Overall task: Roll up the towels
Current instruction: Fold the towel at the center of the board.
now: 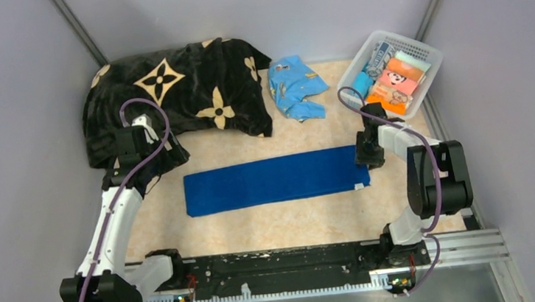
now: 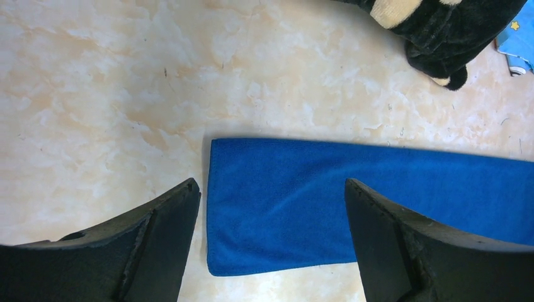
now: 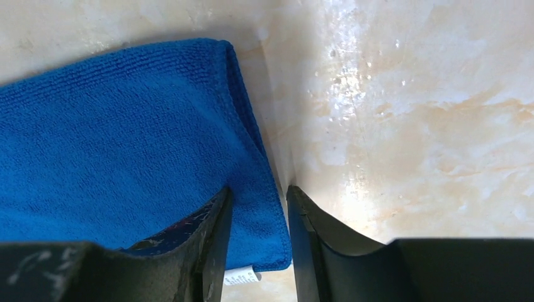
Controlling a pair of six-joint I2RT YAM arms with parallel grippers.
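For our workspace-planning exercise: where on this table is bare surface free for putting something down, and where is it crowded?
Free: the wide strip between the blue towel and the arms' base rail; the narrower band between towel and black blanket. Crowded: the far edge, with blanket, turquoise cloth and basket.

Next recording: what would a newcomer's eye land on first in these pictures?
The royal-blue towel, folded into a long strip, lies flat mid-table. The right pincer straddles its right end with a narrow gap, while the left pincer hangs wide open above its left end. Behind, a black blanket with cream flowers fills the far-left corner.
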